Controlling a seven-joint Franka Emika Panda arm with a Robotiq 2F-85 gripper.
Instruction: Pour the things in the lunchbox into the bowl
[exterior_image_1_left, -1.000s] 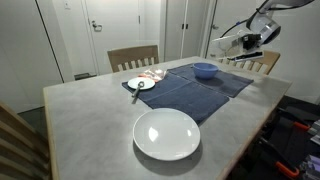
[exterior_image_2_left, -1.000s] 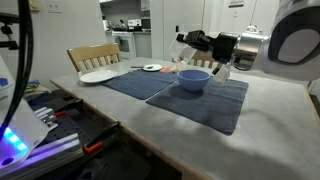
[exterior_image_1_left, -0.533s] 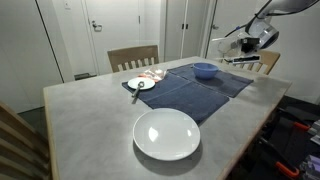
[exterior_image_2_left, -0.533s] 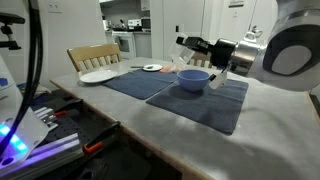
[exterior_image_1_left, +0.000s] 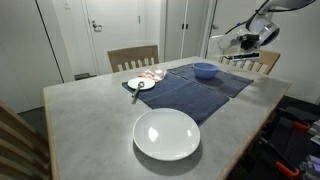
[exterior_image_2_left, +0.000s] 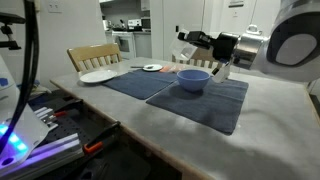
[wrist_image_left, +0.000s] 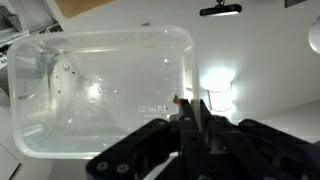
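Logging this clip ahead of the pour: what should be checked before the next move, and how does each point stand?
1. The gripper clamps the lunchbox rim: ok.
2. The bowl stands upright on the blue cloth: ok.
3. The lunchbox is directly above the bowl: cannot tell; exterior views disagree.
4. The lunchbox holds something: cannot tell, glare on clear plastic.
5. The white dish lies apart from the bowl: ok.

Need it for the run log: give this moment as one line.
gripper: shut on lunchbox | lunchbox: raised near bowl | bowl: on blue mat
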